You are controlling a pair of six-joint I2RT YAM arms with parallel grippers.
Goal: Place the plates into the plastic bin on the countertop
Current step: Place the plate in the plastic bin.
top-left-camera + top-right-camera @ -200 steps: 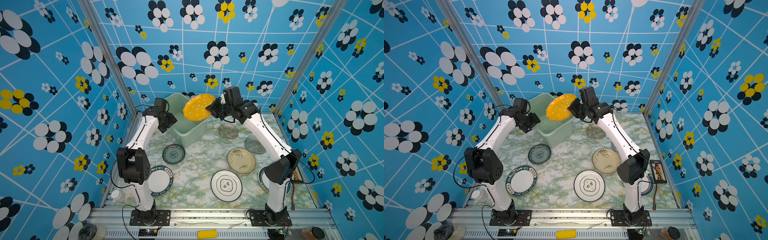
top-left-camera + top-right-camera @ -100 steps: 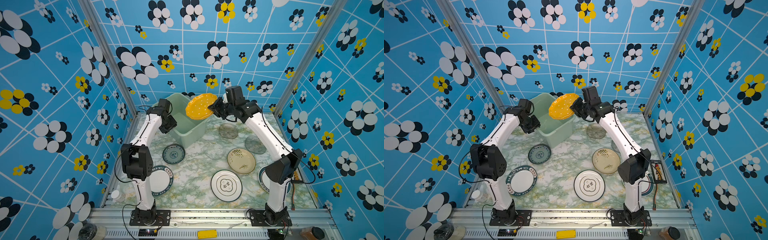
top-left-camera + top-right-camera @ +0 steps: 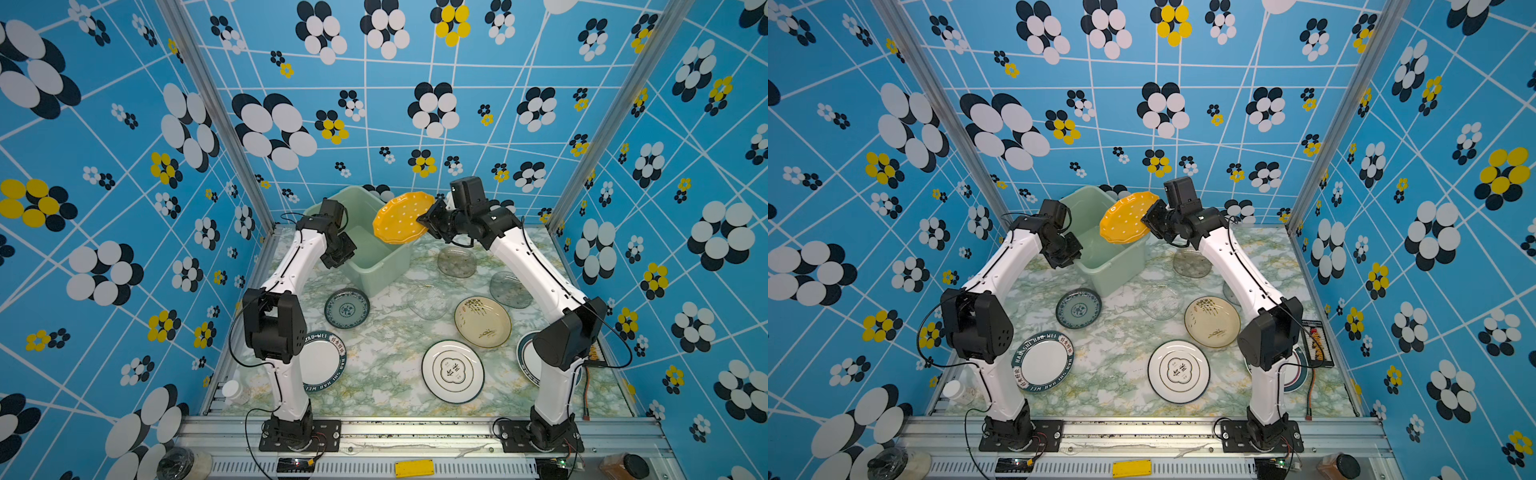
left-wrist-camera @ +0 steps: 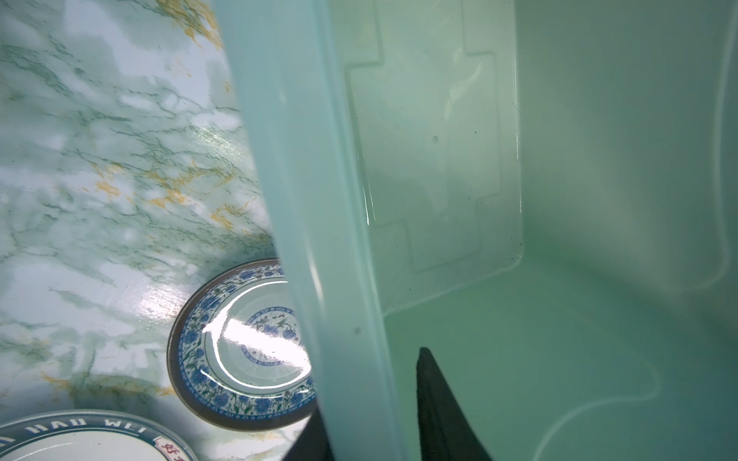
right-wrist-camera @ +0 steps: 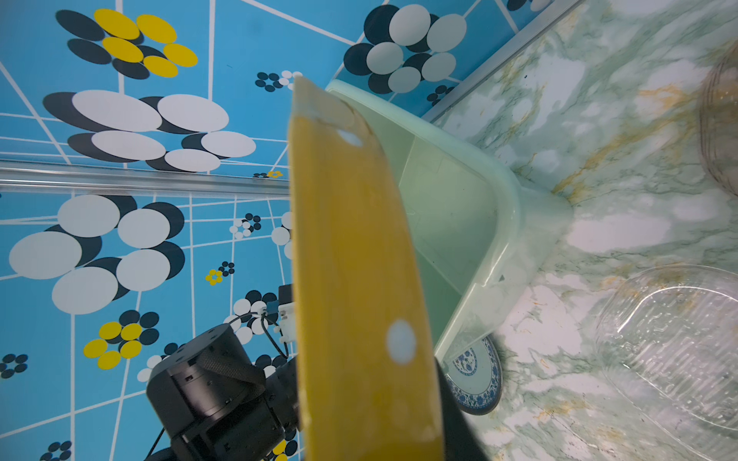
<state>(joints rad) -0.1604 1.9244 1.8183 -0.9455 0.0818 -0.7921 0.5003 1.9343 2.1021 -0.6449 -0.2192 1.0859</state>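
While the left pincer (image 3: 343, 255) pinches the near-left wall of the bin (image 3: 382, 266) at the far edge of the bench (image 3: 395, 357), the yellow plate (image 3: 401, 224) hangs tilted over the bin's right rim. The right pincer (image 3: 428, 220) nips the plate's edge, and the opening lies down and left of that pincer.

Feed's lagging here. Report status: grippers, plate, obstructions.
Right gripper shut on yellow plate, tilted over bin. Left gripper clamped on bin wall. Bin mouth unobstructed.

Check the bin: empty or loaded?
Empty: the bin has a bare floor in the left wrist view; the yellow plate is above it, not inside.
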